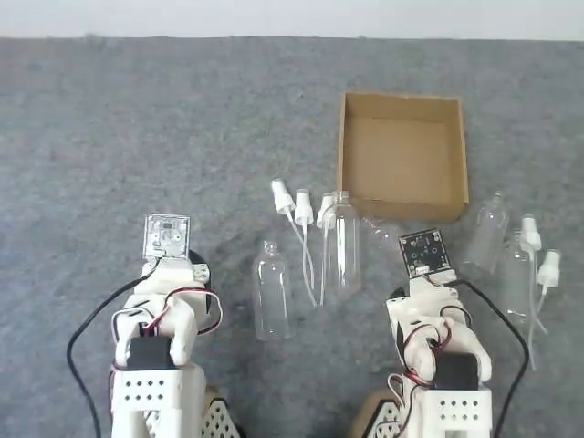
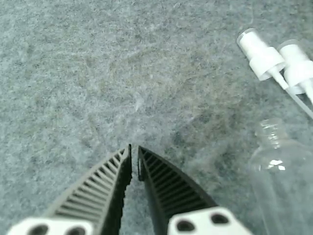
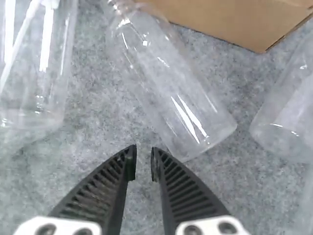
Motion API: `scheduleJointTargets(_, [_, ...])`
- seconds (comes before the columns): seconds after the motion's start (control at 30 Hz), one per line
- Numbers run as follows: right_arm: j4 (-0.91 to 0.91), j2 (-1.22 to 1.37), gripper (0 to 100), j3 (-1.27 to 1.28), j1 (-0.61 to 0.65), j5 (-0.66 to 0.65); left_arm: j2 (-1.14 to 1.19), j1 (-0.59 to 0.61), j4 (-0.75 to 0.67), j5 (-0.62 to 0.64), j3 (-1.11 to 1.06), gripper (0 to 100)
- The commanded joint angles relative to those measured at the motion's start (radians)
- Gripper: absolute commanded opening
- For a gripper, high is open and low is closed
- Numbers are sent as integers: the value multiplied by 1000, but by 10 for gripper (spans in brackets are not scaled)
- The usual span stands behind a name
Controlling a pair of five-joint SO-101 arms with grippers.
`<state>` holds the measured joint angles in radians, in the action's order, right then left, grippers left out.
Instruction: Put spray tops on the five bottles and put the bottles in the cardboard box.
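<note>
Nothing is started yet, by the look of it. The cardboard box (image 1: 402, 212) sits at 1 o'clock on the desk with no bottle inside, and no bottle seems to wear a top.

The left gripper (image 2: 134, 149) hangs over bare desk at 8 o'clock, its jaws pressed almost together on nothing. The right gripper (image 3: 143, 152) hangs at 4 o'clock, jaws a narrow slit apart and also empty, pointing at the base of a lying bottle (image 3: 171, 93) whose neck reaches towards the box's near wall.

Two more bottles lie mid-desk, the near bottle (image 1: 271, 292) and the centre bottle (image 1: 341, 246), with three spray tops (image 1: 304, 208) at their 12 o'clock, dip tubes trailing between them. At 3 o'clock lie the far-right bottles (image 1: 488, 235) and two further tops (image 1: 548, 269).

So the step in hand is the first pairing. I judge that the next move calls for spreading one set of jaws wide enough for a bottle body and holding it steady. The other arm must then pinch a top by its head and thread the thin tube into the neck.
</note>
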<state>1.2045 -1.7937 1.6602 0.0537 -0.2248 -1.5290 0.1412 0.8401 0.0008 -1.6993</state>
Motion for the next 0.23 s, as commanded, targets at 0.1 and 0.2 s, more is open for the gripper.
scheduleJointTargets(0.1, [7, -15, 8, 23, -4, -9, -15, -3, 6, 9, 7, 13])
scheduleJointTargets(0.2, [7, -15, 8, 23, -4, -9, -15, -2, 6, 9, 7, 13])
